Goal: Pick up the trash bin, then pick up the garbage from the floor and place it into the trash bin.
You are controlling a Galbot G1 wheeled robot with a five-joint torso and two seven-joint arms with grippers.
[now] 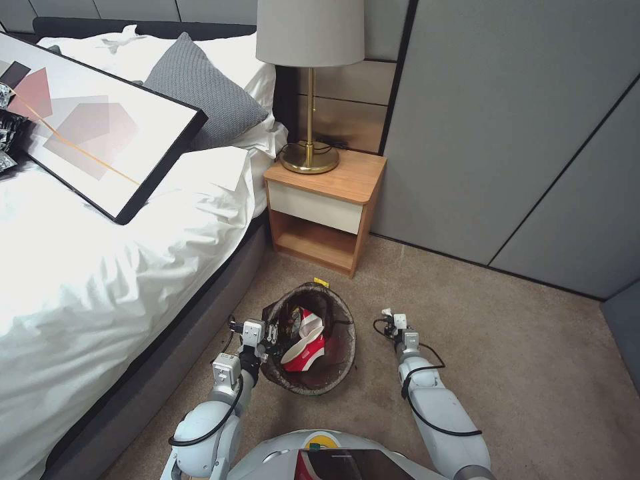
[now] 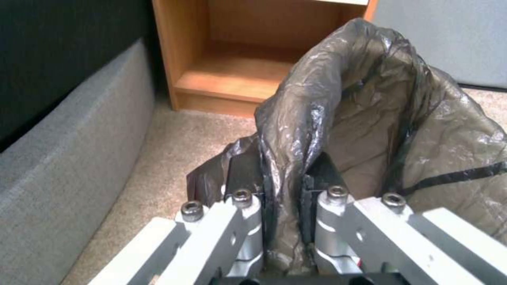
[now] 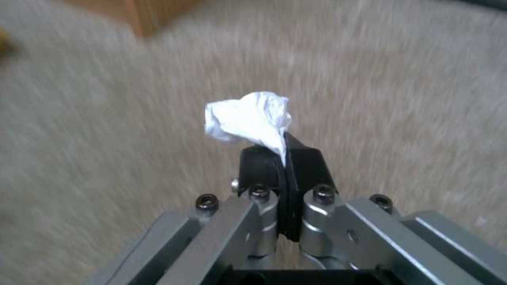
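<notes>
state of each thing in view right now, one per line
trash bin: bag-lined, rim clamped by the left gripper, litter inside
left gripper: shut on the bin's bagged rim
right gripper: shut on a white scrap, beside the bin
white scrap: crumpled, pinched, off the carpet
red-and-white paper cup: lying inside the bin
nightstand: drawer closed, lower shelf open
lamp: standing on the nightstand

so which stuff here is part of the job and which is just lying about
Part of the job:
- trash bin, rim clamped by the left gripper
- red-and-white cup inside it
- white scrap pinched in the right gripper
- yellow piece on the carpet

Lying about:
- nightstand
- lamp
- framed picture
- grey pillow
</notes>
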